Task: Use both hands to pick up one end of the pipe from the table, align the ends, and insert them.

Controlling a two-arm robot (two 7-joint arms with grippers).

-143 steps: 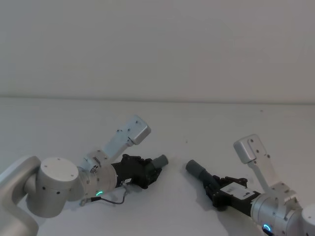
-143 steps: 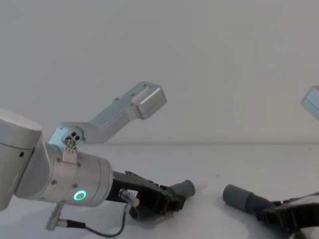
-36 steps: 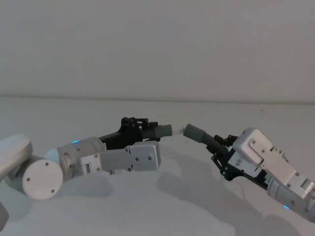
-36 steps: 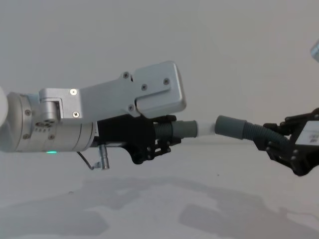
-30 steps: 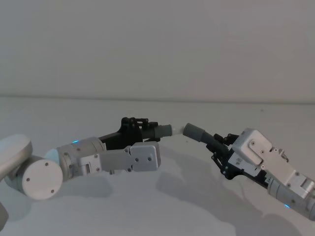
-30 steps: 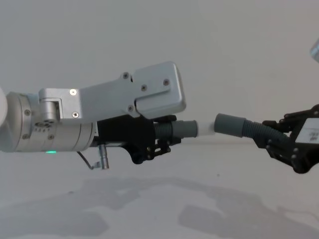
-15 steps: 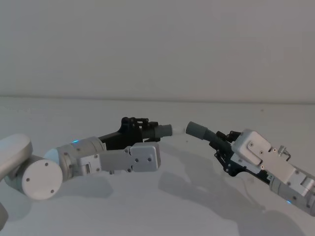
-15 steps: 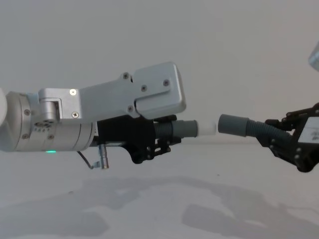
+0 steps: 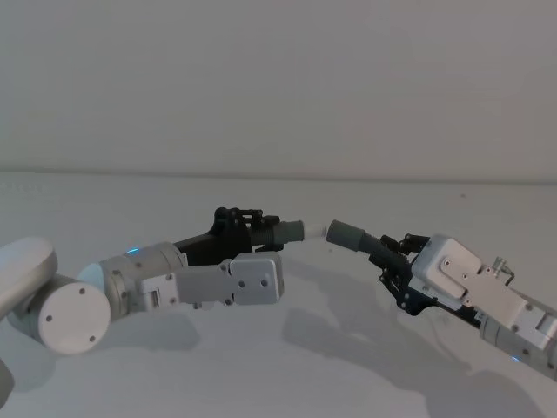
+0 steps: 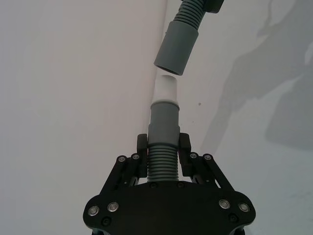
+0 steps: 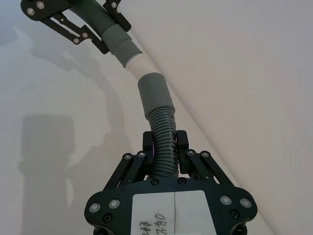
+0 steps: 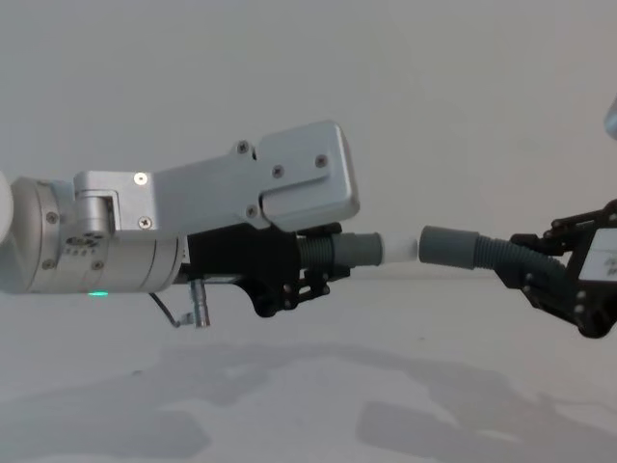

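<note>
Both grippers hold their pipe pieces in the air above the white table [image 9: 261,374]. My left gripper [image 9: 246,228] [image 12: 310,268] [image 10: 163,147] is shut on the ribbed part of one dark grey pipe piece. That piece's smooth cuff [image 12: 355,249] [image 10: 163,120] ends in a whitish tip [image 12: 400,248] [image 10: 166,89]. My right gripper [image 9: 393,254] [image 12: 548,270] [image 11: 164,143] is shut on the ribs of the other piece, whose wider cuff [image 9: 346,233] [image 12: 451,244] [image 11: 155,95] faces the tip. A narrow gap separates the two ends, which sit nearly in line.
The two arms cast soft shadows [image 12: 405,420] on the table below them. A plain pale wall [image 9: 278,87] stands behind the table's far edge.
About a second ago the wide cuff was tilted and just short of the whitish tip. The right gripper has since hardly moved. The left arm has held still.
</note>
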